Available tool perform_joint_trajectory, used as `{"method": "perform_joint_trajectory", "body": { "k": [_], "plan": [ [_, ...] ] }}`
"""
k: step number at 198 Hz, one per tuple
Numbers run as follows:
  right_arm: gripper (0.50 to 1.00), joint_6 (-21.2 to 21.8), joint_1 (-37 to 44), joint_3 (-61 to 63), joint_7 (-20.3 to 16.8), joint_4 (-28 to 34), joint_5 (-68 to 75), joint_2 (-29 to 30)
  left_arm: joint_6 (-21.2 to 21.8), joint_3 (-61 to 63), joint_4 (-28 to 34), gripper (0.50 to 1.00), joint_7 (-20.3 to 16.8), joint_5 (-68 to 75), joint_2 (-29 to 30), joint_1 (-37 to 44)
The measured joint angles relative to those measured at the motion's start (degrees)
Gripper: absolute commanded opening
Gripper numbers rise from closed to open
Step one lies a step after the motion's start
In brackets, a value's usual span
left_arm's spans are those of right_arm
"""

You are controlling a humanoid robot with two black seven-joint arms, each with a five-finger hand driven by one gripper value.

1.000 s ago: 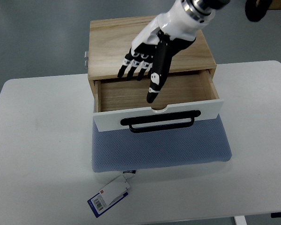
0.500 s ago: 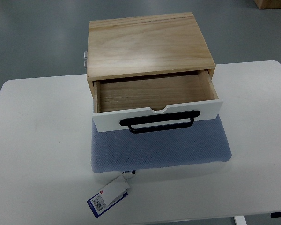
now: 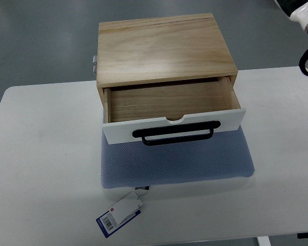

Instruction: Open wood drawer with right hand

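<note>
The wooden drawer box stands on a blue-grey pad on the white table. Its drawer is pulled out toward me and its wooden inside is empty. The drawer's white front panel carries a black bar handle. A white piece of my right arm with a metal ring shows only at the top right corner, well clear of the drawer, with a black cable loop below it. Its fingers are out of frame. The left arm is not visible.
A white and blue tag lies on the table in front of the pad's left corner. A small metal hinge sticks out on the box's left rear side. Grey floor lies beyond the table.
Earlier my right hand hung open over the open drawer. It then lifted away up and to the right; now only a piece of the arm shows at the corner. The drawer has not moved.
</note>
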Motion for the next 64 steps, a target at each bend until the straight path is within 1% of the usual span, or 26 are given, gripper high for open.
{"method": "perform_joint_trajectory", "body": {
  "k": [33, 64],
  "plan": [
    [0.946, 0.0, -3.7, 3.7, 2.1, -0.2, 0.0, 3.2, 0.0, 0.1, 0.1, 1.0, 0.0, 0.0, 0.0, 0.0],
    [0.946, 0.1, -5.2, 4.6, 2.7, -0.2, 0.0, 4.7, 0.1, 0.1, 0.0, 1.0, 0.0, -0.1, 0.0, 0.0]
  ]
}}
